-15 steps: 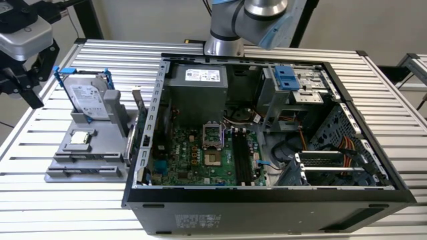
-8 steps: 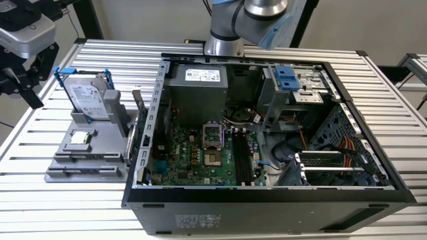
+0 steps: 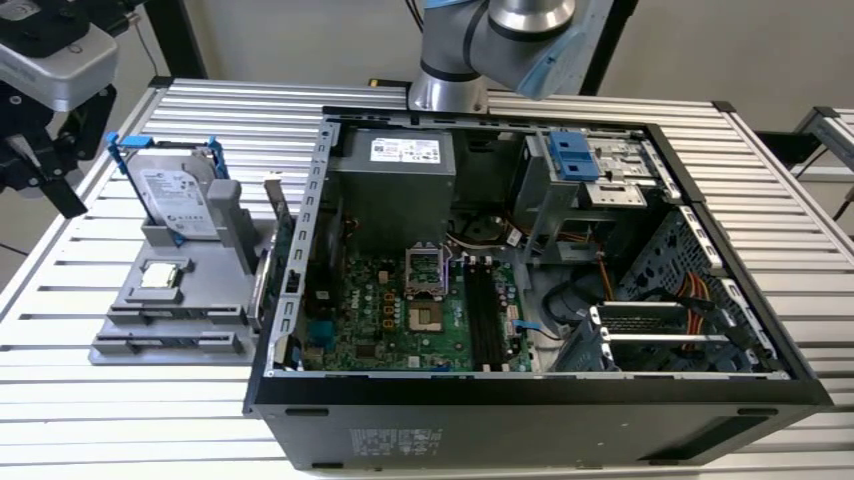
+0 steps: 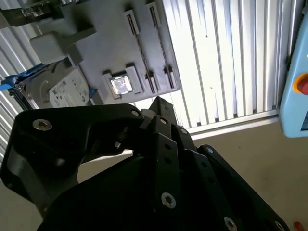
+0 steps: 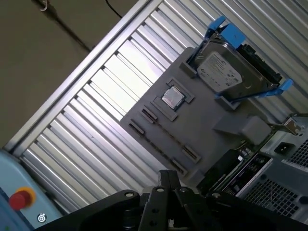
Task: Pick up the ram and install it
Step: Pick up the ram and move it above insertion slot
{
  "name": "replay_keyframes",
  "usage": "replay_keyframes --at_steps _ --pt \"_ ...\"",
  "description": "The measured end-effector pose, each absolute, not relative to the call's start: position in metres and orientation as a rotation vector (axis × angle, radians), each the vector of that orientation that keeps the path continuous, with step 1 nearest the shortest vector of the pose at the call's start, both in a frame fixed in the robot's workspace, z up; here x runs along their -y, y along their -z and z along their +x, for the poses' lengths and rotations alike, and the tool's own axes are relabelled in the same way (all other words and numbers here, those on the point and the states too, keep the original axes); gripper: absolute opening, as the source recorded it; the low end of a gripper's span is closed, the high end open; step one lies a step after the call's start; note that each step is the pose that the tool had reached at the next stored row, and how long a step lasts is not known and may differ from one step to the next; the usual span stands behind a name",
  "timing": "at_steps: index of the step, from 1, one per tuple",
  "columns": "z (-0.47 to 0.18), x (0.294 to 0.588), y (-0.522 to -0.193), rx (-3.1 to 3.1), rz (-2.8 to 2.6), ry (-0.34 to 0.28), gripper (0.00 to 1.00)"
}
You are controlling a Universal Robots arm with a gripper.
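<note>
Exterior view: the gripper (image 3: 47,175) hangs near the gray tray (image 3: 207,290); whether it is apart or together, I cannot tell. Past the tray from it, the open computer case (image 3: 534,400) holds a motherboard (image 3: 387,310). In both wrist views, below the gripper, the tray holds a hard drive (image 4: 67,89) and a CPU chip (image 4: 120,85). The ram's place cannot be told.

The exterior view looks steeply down on the slatted tabletop (image 3: 80,400) from above the near side. The open computer case (image 3: 534,420) fills centre and right, the grey parts holder (image 3: 147,330) sits at left, and the arm's base (image 3: 447,85) is at the top edge. Both wrist views look past the black gripper (image 4: 161,113) (image 5: 168,180), close to the lens, down at the holder (image 4: 96,38) (image 5: 202,130) from well above. All three views share the holder's hard drive (image 3: 174,190) (image 4: 67,89) (image 5: 221,70) and CPU chip (image 3: 160,275) (image 4: 120,85) (image 5: 172,97).
</note>
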State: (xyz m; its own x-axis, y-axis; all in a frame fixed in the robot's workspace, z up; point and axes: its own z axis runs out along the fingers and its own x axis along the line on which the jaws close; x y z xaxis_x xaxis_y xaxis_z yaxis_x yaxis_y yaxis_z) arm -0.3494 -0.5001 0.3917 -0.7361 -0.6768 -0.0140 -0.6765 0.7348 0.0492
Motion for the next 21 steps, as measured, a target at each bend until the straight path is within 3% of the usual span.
replay_keyframes --at_steps 21 --pt "-0.3494 0.5001 -0.3917 2.812 1.378 0.079 0.0"
